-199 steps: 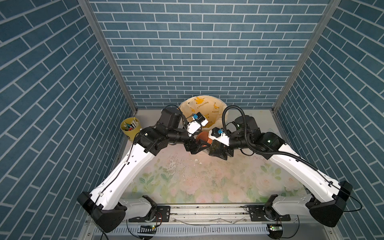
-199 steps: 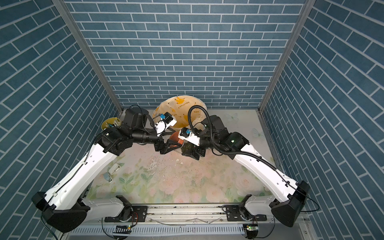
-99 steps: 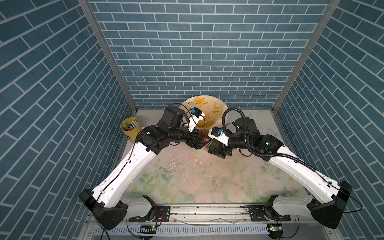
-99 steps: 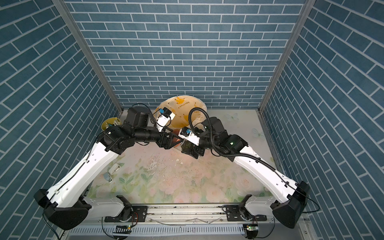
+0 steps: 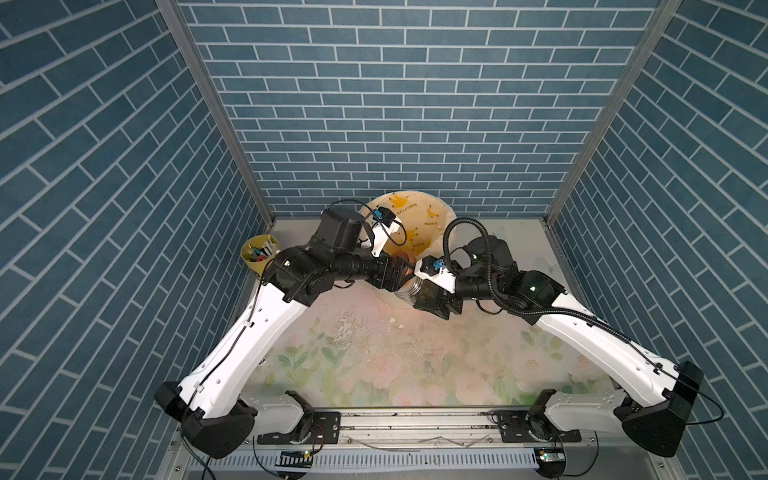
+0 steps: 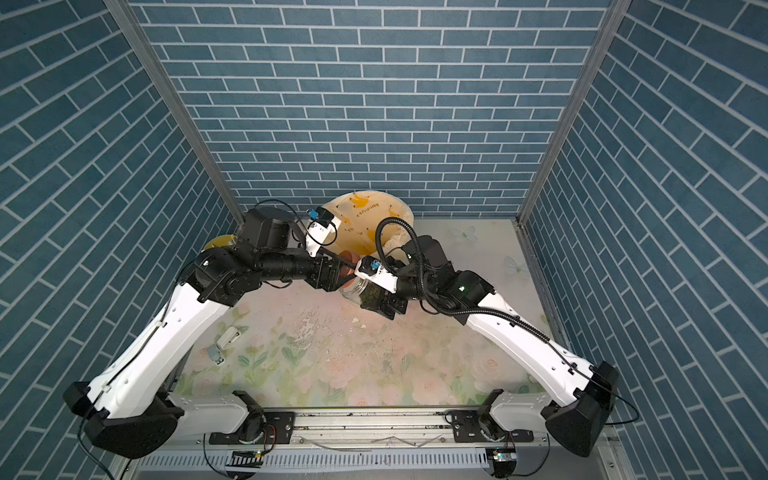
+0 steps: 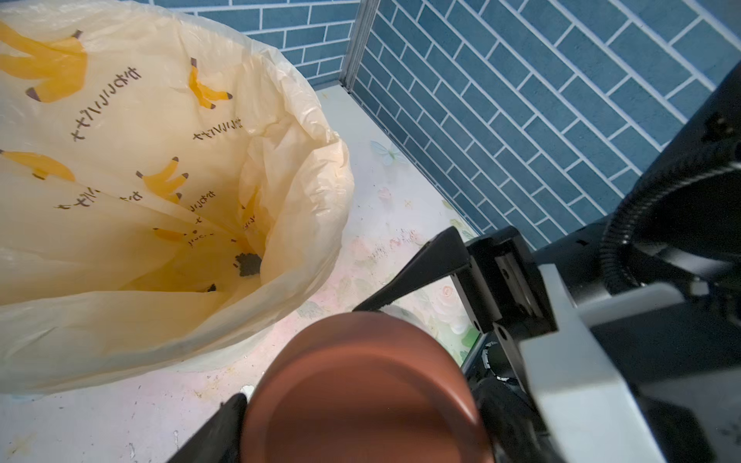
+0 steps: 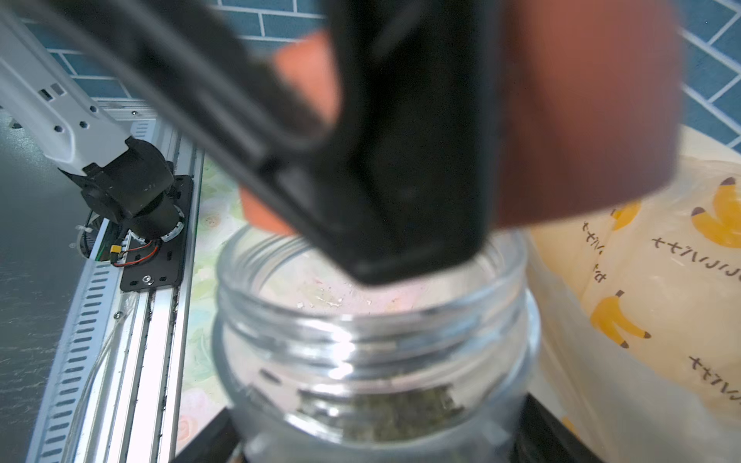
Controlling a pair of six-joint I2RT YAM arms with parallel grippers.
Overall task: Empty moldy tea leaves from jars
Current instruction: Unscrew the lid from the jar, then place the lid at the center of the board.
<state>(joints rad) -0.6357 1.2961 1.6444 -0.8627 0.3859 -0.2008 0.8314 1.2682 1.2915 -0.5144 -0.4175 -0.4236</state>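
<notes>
Both top views are bright, evenly lit from overhead and sharp. The brick walls splay toward the edges, and only faint, soft shadows fall on the desk. In the right wrist view the lid sits close to the lens and out of focus. The jar rim glints.

The left arm and the right arm are both rising from their bases at the front and bending inward at the elbows, so that their wrists are nearly meeting at the middle rear. The left tool is pointing toward the right arm, its jaws standing wide and clamping the lid. The right tool is facing it from just below, with its jaws wide and gripping the jar.
</notes>
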